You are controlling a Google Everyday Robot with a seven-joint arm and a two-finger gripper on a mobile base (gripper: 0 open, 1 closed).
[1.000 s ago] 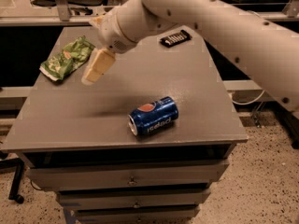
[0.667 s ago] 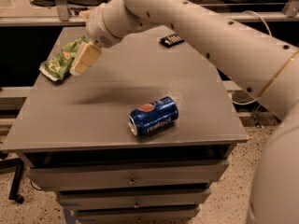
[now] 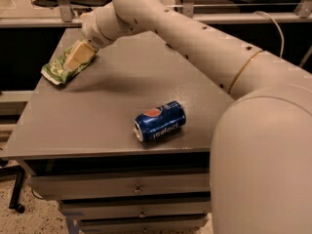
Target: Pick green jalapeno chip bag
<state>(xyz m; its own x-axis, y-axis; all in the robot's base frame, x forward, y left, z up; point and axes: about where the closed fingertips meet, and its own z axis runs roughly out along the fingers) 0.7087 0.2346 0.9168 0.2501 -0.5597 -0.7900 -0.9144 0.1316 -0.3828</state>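
The green jalapeno chip bag (image 3: 57,68) lies crinkled at the far left edge of the grey table (image 3: 102,116). My gripper (image 3: 78,57) hangs from the long white arm, right over the bag, and its cream fingers cover the bag's upper right part. The bag rests on the table. A blue Pepsi can (image 3: 160,120) lies on its side near the front middle of the table, well away from the gripper.
The white arm (image 3: 195,38) crosses the table from the right foreground to the far left and hides the back right of the table. Drawers (image 3: 131,189) sit under the tabletop. Metal frame legs (image 3: 61,1) stand behind the table.
The gripper has moved left and toward the far left corner, from beside the bag to directly over it. The bag and the can have not moved.
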